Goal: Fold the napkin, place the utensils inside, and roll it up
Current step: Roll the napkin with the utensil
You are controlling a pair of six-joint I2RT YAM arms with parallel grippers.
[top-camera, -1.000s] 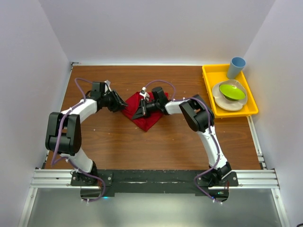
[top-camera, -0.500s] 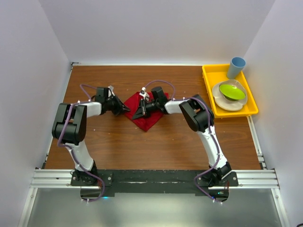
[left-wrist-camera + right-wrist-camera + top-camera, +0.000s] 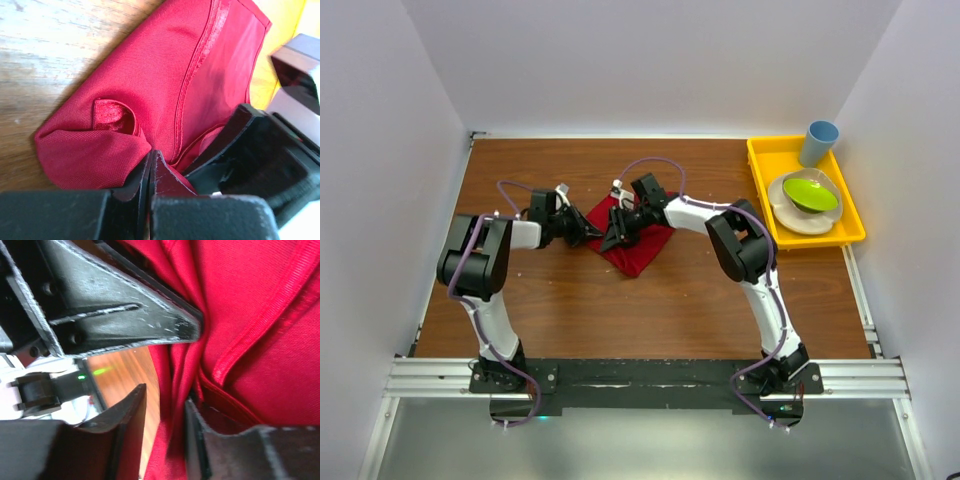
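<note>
The red napkin (image 3: 636,246) lies bunched and partly folded at the middle of the wooden table. It fills the left wrist view (image 3: 150,85) and the right wrist view (image 3: 260,315). My left gripper (image 3: 591,238) is at its left corner. Its jaws (image 3: 150,154) are shut, and the cloth's folds converge at the tips. My right gripper (image 3: 611,240) faces it from the right, almost touching. Its jaws (image 3: 165,405) stand apart around a raised fold of the napkin, with wood showing in the gap. The left gripper's finger (image 3: 125,320) lies just above that fold. No utensil is in view.
A yellow tray (image 3: 760,192) stands at the back right. It holds a blue cup (image 3: 819,142) and a green bowl (image 3: 810,193) on a white plate (image 3: 796,216). White walls close in the table on the left, back and right.
My left gripper has moved right onto the napkin's left corner and its arm has folded in. My right wrist has shifted slightly back. The napkin looks narrower and more bunched.
</note>
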